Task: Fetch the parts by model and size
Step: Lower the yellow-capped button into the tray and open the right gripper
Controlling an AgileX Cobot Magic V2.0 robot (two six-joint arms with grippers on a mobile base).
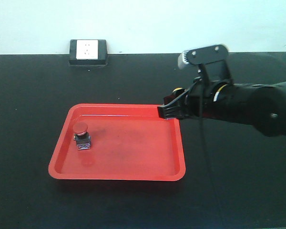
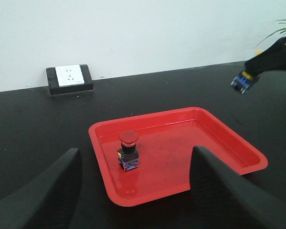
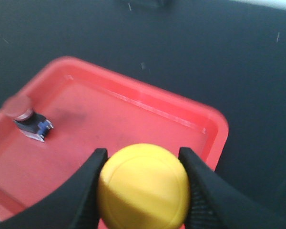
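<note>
A red-capped switch (image 1: pixel 82 136) stands upright in the left part of a red tray (image 1: pixel 117 176). It also shows in the left wrist view (image 2: pixel 128 150) and the right wrist view (image 3: pixel 26 117). My right gripper (image 3: pixel 142 157) is shut on the yellow-capped switch (image 3: pixel 143 186), whose cap fills the gap between the fingers. That gripper (image 1: pixel 168 111) hangs over the tray's far right corner. In the left wrist view the held switch's blue terminals (image 2: pixel 243 82) show. My left gripper (image 2: pixel 136 162) is open and holds nothing, in front of the tray's near left corner (image 2: pixel 148 198).
A white wall socket on a black block (image 1: pixel 88 51) sits at the table's back edge, left of centre, also in the left wrist view (image 2: pixel 69 79). The black tabletop (image 1: pixel 28 119) surrounds the tray. Green plant leaves (image 2: pixel 281 28) show at the far right.
</note>
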